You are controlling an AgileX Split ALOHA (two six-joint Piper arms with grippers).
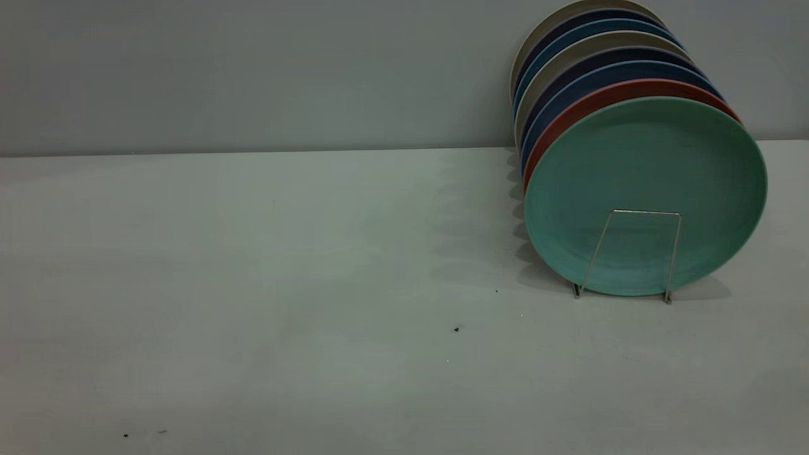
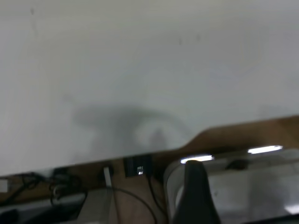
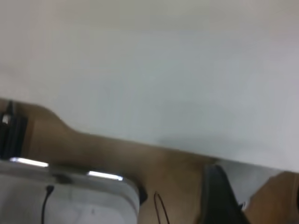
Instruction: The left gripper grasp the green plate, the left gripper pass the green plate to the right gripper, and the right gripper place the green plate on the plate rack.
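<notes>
Nearest the exterior camera it's just bare pale counter [image 1: 253,316] with a few dark specks on it, one around the middle [image 1: 456,329] and a couple down by the near left corner. Neither arm shows up in that view at all.

Further back, over toward the right edge, the plate rack [image 1: 632,253] stands with its front squared wire loop in plain sight, both feet on the counter. The green plate [image 1: 644,189] is already in there, upright on its edge, face toward the camera and leaning back a bit, with that front loop crossing its lower part. It's the nearest plate in the row.

Right behind it is the dark red plate [image 1: 607,95], then the blue plates [image 1: 600,69] and a couple of pale greyish plates [image 1: 543,47] mixed in, all stacked upright and running back to the grey wall [image 1: 253,69].

The wrist views don't add much. The left hand [image 2: 195,196] only shows as one dark finger, looking out over blank counter surface with its edge and some cables beyond, so I can't tell whether it's open or closed. Same deal with the right hand [image 3: 217,196]: one dark finger over the counter edge and a brown surface past it, can't tell its state either. Neither one has anything visible in it.
</notes>
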